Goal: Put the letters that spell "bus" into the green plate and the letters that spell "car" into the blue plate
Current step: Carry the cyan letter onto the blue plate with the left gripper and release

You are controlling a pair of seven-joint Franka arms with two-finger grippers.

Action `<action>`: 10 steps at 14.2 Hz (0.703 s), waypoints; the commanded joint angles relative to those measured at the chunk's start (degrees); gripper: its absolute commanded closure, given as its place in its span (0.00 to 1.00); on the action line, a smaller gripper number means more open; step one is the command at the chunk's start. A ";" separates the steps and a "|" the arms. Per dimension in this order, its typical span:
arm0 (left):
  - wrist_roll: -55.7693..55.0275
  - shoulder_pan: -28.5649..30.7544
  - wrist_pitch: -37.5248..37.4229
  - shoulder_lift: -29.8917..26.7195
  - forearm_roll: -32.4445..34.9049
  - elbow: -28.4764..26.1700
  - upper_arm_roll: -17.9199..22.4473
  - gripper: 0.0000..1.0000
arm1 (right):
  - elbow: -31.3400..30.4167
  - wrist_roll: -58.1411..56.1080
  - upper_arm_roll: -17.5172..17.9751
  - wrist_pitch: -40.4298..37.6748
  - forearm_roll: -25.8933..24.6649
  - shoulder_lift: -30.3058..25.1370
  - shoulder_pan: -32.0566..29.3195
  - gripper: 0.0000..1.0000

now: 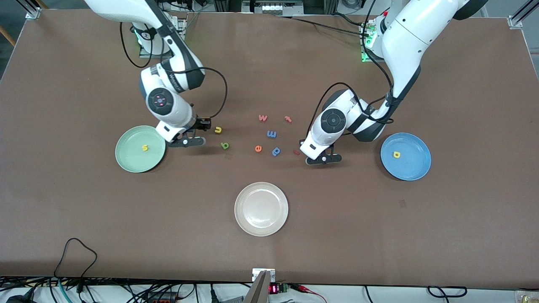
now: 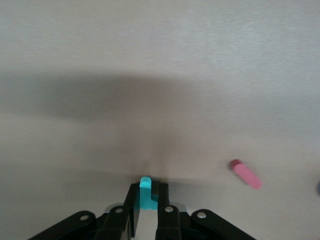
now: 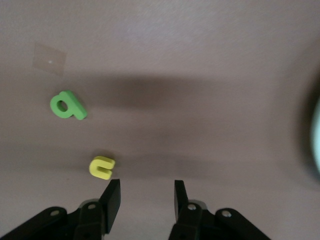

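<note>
My left claw [image 2: 146, 210] is clenched on a teal letter [image 2: 145, 194] bound for the blue plate [image 1: 405, 156] at its three o'clock; my right claw [image 3: 146, 200] hangs released beside the yellow "u" [image 3: 101, 167].

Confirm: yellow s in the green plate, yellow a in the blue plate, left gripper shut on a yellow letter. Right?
Not quite. The s lies in the green plate and the a in the blue plate, but the left gripper is shut on a teal letter, not a yellow one. The left wrist view shows it.
</note>
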 commanded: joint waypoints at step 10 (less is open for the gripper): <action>37.19 20.18 -29.82 -3.72 5.50 13.30 0.05 0.93 | 0.54 14.27 -0.19 7.80 0.29 5.75 5.32 0.48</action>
